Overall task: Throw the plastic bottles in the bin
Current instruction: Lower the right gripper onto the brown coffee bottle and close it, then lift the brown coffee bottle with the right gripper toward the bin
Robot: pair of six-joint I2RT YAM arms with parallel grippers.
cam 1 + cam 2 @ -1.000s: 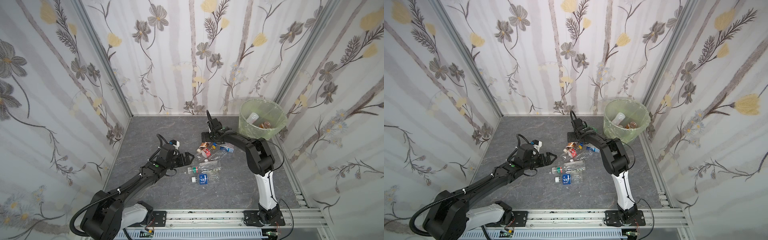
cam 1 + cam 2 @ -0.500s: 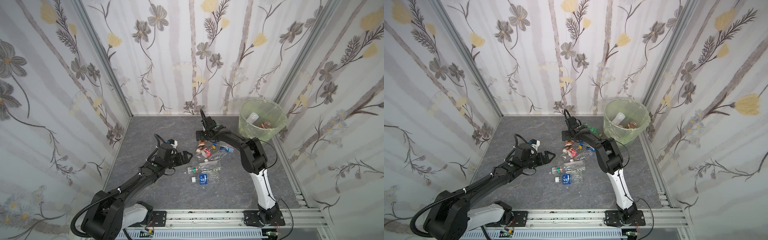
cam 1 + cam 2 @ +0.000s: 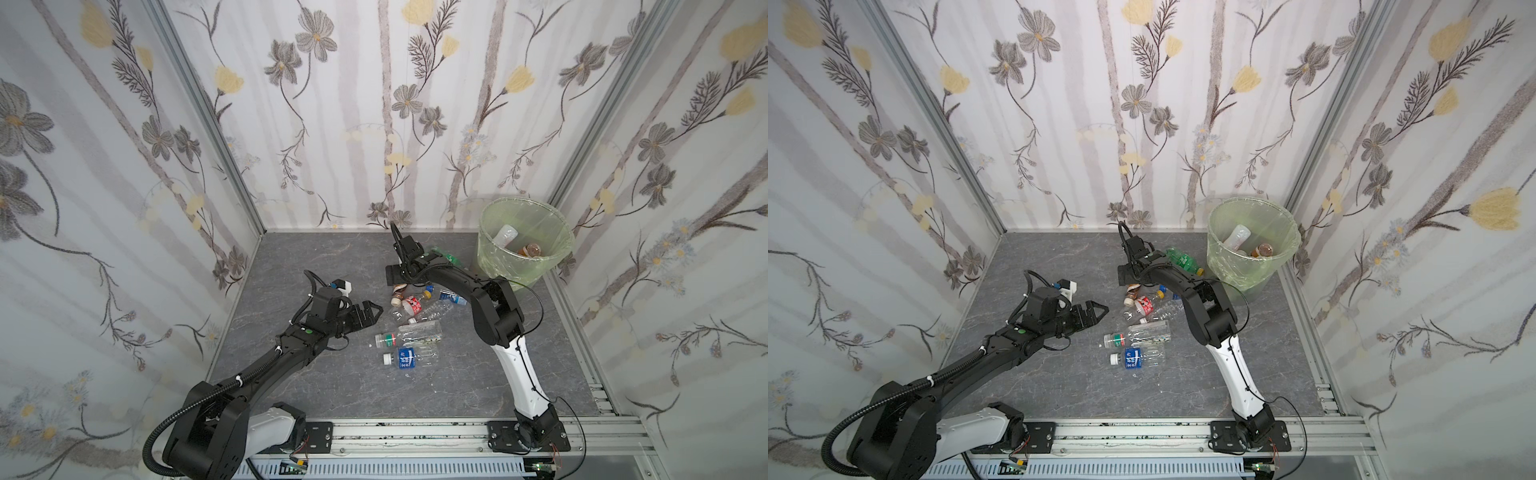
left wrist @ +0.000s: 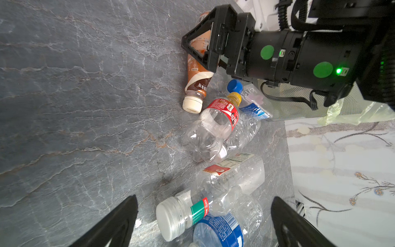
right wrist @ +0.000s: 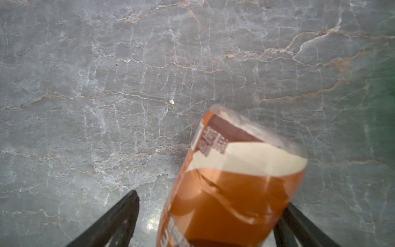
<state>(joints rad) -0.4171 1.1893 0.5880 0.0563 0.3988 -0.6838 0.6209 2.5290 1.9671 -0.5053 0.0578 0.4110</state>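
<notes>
Several plastic bottles lie in a loose heap mid-floor. A brown bottle (image 3: 400, 291) (image 4: 196, 85) (image 5: 235, 171) with a cream cap lies at the far end. My right gripper (image 3: 392, 276) (image 3: 1125, 276) (image 5: 210, 198) is open astride its base, one finger against its side, the other apart. A red-labelled clear bottle (image 3: 413, 305) (image 4: 215, 124) lies beside it. My left gripper (image 3: 376, 309) (image 3: 1102, 308) (image 4: 204, 200) is open and empty above a green-banded clear bottle (image 3: 409, 334) (image 4: 192, 211) and a blue-labelled bottle (image 3: 409, 358). The bin (image 3: 525, 266) (image 3: 1246, 270) stands at the back right.
A green bottle (image 3: 446, 255) (image 3: 1181, 259) lies by the bin's foot behind my right arm. A blue-capped bottle (image 4: 250, 100) lies under that arm. Inside the bin are a clear bottle (image 3: 505, 237) and a brown one (image 3: 532, 249). Papered walls enclose three sides.
My right gripper has swung left and come down over the brown bottle, its jaws narrowing slightly. My left gripper has hardly moved and stays wide.
</notes>
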